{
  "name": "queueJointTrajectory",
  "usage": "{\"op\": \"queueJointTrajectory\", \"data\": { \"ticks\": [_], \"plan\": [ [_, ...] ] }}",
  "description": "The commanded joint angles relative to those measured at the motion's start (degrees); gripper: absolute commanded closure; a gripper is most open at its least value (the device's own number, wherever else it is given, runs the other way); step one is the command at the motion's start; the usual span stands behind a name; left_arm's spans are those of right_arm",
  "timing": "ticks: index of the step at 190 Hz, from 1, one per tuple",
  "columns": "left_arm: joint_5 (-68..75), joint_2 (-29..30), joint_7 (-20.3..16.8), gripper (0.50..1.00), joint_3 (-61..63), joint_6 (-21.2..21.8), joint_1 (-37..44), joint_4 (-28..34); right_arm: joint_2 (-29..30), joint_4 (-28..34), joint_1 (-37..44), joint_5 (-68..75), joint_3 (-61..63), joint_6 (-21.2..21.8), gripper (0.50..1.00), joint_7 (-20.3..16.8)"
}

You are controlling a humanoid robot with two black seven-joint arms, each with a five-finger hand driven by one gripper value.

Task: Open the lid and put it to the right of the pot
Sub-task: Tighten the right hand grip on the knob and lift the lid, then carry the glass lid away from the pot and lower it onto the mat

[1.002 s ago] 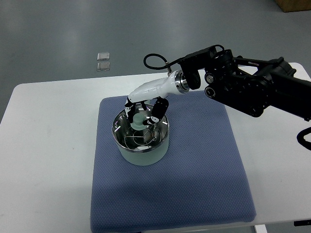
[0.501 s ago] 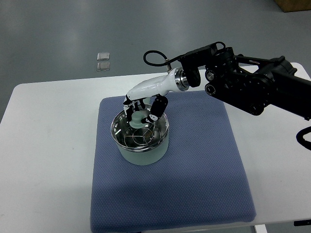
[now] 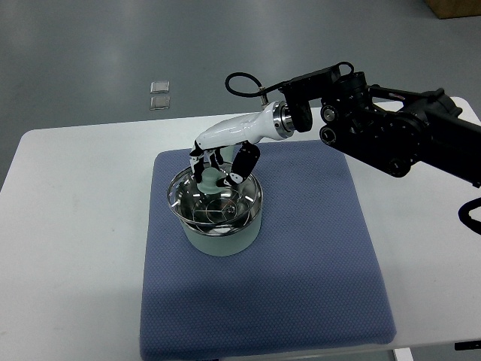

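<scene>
A pale green pot stands on the blue mat. Its glass lid with a steel rim and a pale green knob is raised off the pot and tilted, its left edge out past the pot's rim. My right hand is shut on the knob from above, its white palm and black fingertips around it. The black right arm comes in from the right edge. The left arm is out of view.
The mat lies on a white table. Bare mat lies to the right of the pot. Two small clear squares lie on the grey floor beyond the table's far edge.
My right hand has risen and drawn slightly left with the knob in its grip. The lid has come up off the pot's rim and now tilts to the left.
</scene>
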Motion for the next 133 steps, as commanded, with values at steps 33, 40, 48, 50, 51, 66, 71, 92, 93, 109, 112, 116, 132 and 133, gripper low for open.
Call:
{"op": "queueJointTrajectory", "data": {
  "ticks": [33,40,48,50,51,66,71,92,93,109,112,116,132,133],
  "plan": [
    [0.0,0.0,0.0,0.5,0.01,0.0,0.0,0.0,-1.68,0.17,0.51,0.3,2.59,0.72,1.0,0.09],
    [0.0,0.0,0.0,0.5,0.01,0.0,0.0,-0.09,-2.12,0.17,0.6,0.48,2.68,0.72,1.0,0.09],
    [0.0,0.0,0.0,0.5,0.01,0.0,0.0,0.0,-2.82,0.26,0.6,0.48,2.68,0.9,1.0,0.18],
    [0.0,0.0,0.0,0.5,-0.08,0.0,0.0,0.0,-3.0,0.35,0.6,0.48,2.68,0.9,1.0,0.27],
    [0.0,0.0,0.0,0.5,-0.08,0.0,0.0,0.0,-3.17,0.35,0.69,0.48,2.68,0.9,1.0,0.35],
    [0.0,0.0,0.0,0.5,-0.08,0.0,0.0,0.0,-4.58,0.44,1.48,0.65,2.68,0.9,1.0,0.88],
    [0.0,0.0,0.0,0.5,0.01,0.0,0.0,0.0,-5.45,0.44,1.48,0.74,2.68,0.9,1.0,1.06],
    [0.0,0.0,0.0,0.5,0.01,0.0,0.0,0.0,-9.49,0.44,1.57,2.32,2.68,0.81,1.0,1.85],
    [0.0,0.0,0.0,0.5,0.01,0.0,0.0,0.0,-9.5,0.44,1.57,2.32,2.68,0.81,1.0,1.85],
    [0.0,0.0,0.08,0.5,0.01,0.0,0.0,0.0,-12.13,0.44,1.74,3.81,2.59,0.9,1.0,2.64],
    [0.0,0.0,0.0,0.5,0.01,0.0,0.0,0.0,-12.49,0.44,1.66,3.82,2.59,0.9,1.0,2.82],
    [0.0,0.0,0.0,0.5,0.01,0.0,0.0,0.0,-12.93,0.44,1.57,3.9,2.59,0.9,1.0,2.9],
    [0.0,0.0,0.0,0.5,-0.08,0.0,0.0,0.0,-14.86,0.44,0.95,3.9,2.41,0.72,1.0,3.08],
    [0.0,0.0,0.0,0.5,0.01,0.0,0.0,0.0,-15.12,0.44,0.87,3.9,2.41,0.64,1.0,3.08]
  ]
}}
